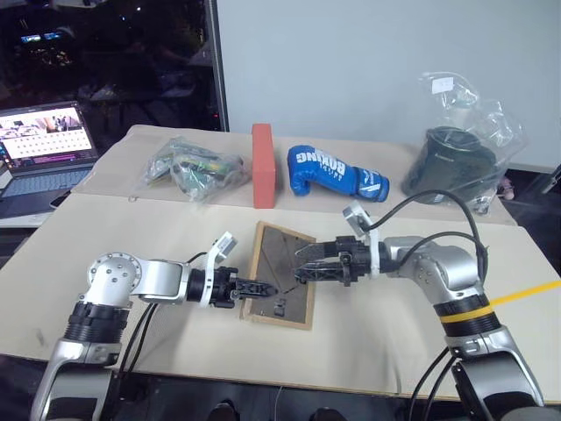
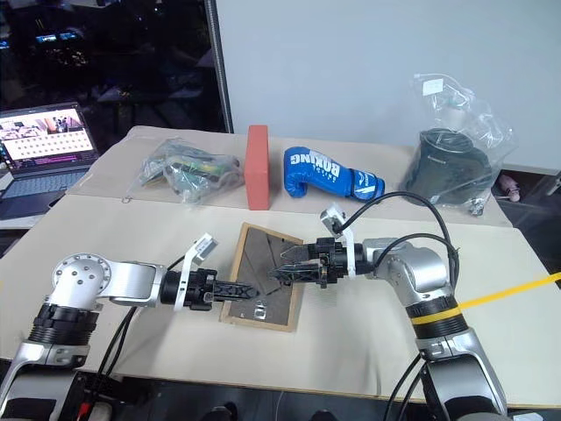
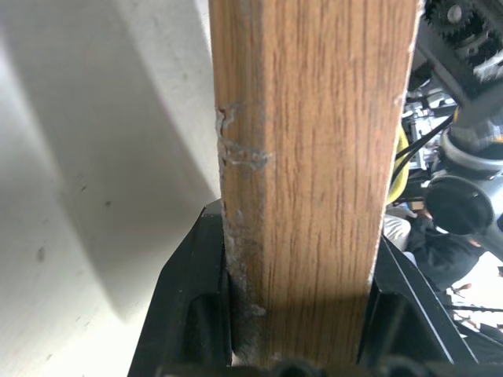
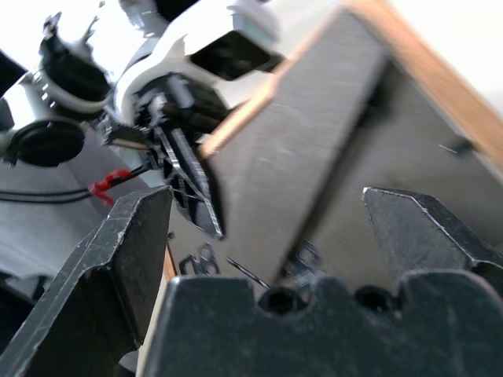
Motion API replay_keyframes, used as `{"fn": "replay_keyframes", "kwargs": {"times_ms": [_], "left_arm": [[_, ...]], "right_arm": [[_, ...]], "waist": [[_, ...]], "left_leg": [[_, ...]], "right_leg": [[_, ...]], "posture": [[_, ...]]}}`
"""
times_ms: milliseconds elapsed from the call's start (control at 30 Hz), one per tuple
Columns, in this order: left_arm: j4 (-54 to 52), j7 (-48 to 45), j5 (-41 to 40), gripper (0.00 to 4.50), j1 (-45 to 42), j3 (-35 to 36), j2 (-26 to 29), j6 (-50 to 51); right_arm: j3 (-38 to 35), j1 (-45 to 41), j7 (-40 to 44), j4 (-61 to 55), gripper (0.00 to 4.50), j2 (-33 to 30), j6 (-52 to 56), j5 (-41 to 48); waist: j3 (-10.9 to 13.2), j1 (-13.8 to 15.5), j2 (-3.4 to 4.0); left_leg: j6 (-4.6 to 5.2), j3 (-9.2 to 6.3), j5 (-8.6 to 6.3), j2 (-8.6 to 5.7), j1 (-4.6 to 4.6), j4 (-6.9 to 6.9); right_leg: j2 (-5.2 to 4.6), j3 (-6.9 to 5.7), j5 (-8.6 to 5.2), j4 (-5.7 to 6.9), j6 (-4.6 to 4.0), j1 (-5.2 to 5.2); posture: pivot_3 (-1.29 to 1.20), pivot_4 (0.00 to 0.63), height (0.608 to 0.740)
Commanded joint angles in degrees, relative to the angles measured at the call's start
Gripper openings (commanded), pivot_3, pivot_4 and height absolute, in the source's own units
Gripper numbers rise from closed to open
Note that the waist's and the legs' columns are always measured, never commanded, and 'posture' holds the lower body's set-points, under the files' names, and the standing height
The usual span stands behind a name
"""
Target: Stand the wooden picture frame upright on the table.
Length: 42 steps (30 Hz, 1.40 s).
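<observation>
Though claw-gripped [image 1: 261,287] — frame's [image 1: 282,263] portrait hidden

The frame [image 1: 282,274] is sitting mid-table [image 1: 368,351], between the left gripper [image 1: 259,287] and the right gripper [image 1: 301,267]. Behind it, 4 things are lining up left to right: bag [image 1: 191,167], block [image 1: 262,177], glove [image 1: 336,173], bagged pot [image 1: 458,158]. A laptop [image 1: 48,149] is sitting off the table's left.

The wooden picture frame [image 1: 280,274] is tilted over the pale surface [image 1: 368,342], its grey-brown back showing. The left tool [image 1: 263,288] grips the frame's near-left edge. The right tool [image 1: 302,263], fingers spread, hovers at the board's middle. Behind stand a red-orange block [image 1: 262,165], a blue boxing glove [image 1: 336,172] and two plastic-bagged items.
</observation>
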Motion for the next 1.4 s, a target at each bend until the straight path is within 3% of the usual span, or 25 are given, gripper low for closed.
{"fn": "replay_keyframes", "kwargs": {"times_ms": [33, 300, 533, 700, 833, 900, 1067, 1400], "left_arm": [[1.98, -1.98, -6.57, 1.16, -3.72, 3.01, 0.23, 1.48], [10.88, -4.23, -5.79, 1.16, -7.75, 5.23, 2.34, 4.00], [11.05, -8.22, -3.87, 1.16, -9.20, 5.75, 2.42, 5.75], [11.24, -13.48, -2.60, 1.16, -10.45, 5.78, 3.10, 7.20], [15.17, -16.75, -0.94, 1.16, -12.55, 4.65, 2.22, 7.20], [16.17, -18.59, 0.36, 1.16, -12.90, 3.88, 2.23, 7.20], [19.74, -24.85, 0.59, 1.16, -14.49, 2.32, 1.38, 7.20], [15.96, -30.04, 5.72, 1.16, -13.87, 0.95, 0.01, 7.20]], "right_arm": [[-1.36, 0.86, 2.86, -5.24, 4.48, -0.47, -3.41, 1.54], [-6.69, 2.22, 5.52, -11.11, 4.48, -4.48, -1.46, 7.62], [-7.31, 3.35, 4.06, -8.97, 4.48, -8.71, -7.41, 2.10], [-12.44, 2.04, 2.83, -8.36, 4.48, -16.11, -9.71, -0.12], [-11.03, 1.42, -8.12, -3.19, 4.48, -13.62, -36.08, -17.16], [-9.03, 0.79, -15.73, 2.72, 4.48, -14.44, -58.18, -30.34], [-3.65, -0.53, -34.45, 9.17, 4.48, -15.86, -87.53, -55.53], [-1.00, 0.83, -53.90, 11.27, 4.48, -10.19, -99.71, -69.32]], "waist": [[0.00, -0.01, 0.00], [0.01, 0.02, 0.01], [0.01, -0.02, 0.01], [0.12, 0.18, 0.04], [0.11, -0.06, 0.03], [0.11, -0.21, 0.04], [0.14, -0.12, 0.06], [0.14, 0.00, 0.06]], "left_leg": [[0.00, 0.00, 0.00, 0.00, 0.00, 0.00], [0.00, -0.03, 0.00, 0.00, -0.01, -0.01], [0.00, -0.04, 0.00, 0.00, -0.01, -0.01], [-0.02, -0.02, 0.02, -0.02, -0.08, -0.01], [-0.04, -0.04, 0.02, -0.01, -0.09, -0.03], [-0.10, -0.02, 0.07, -0.01, -0.09, -0.04], [-0.18, 0.00, 0.12, -0.02, -0.14, -0.16], [-0.30, -0.07, 0.22, -0.02, -0.16, -0.12]], "right_leg": [[0.00, 0.00, 0.00, 0.00, 0.00, -0.01], [0.00, -0.03, 0.00, 0.02, 0.00, 0.00], [0.00, -0.04, 0.00, 0.01, 0.00, -0.03], [-0.02, -0.04, 0.00, 0.01, 0.00, -0.10], [0.00, -0.04, -0.06, 0.00, 0.10, -0.13], [-0.01, -0.04, -0.13, 0.00, 0.23, -0.20], [-0.02, -0.04, -0.06, 0.05, 0.11, -0.35], [-0.01, -0.04, 0.03, 0.21, -0.05, -0.33]], "posture": [[0.00, 0.150, 0.714], [0.00, 0.150, 0.714], [0.00, 0.150, 0.714], [0.00, 0.150, 0.714], [0.00, 0.150, 0.714], [0.00, 0.150, 0.714], [0.00, 0.150, 0.714], [0.00, 0.150, 0.714]]}}
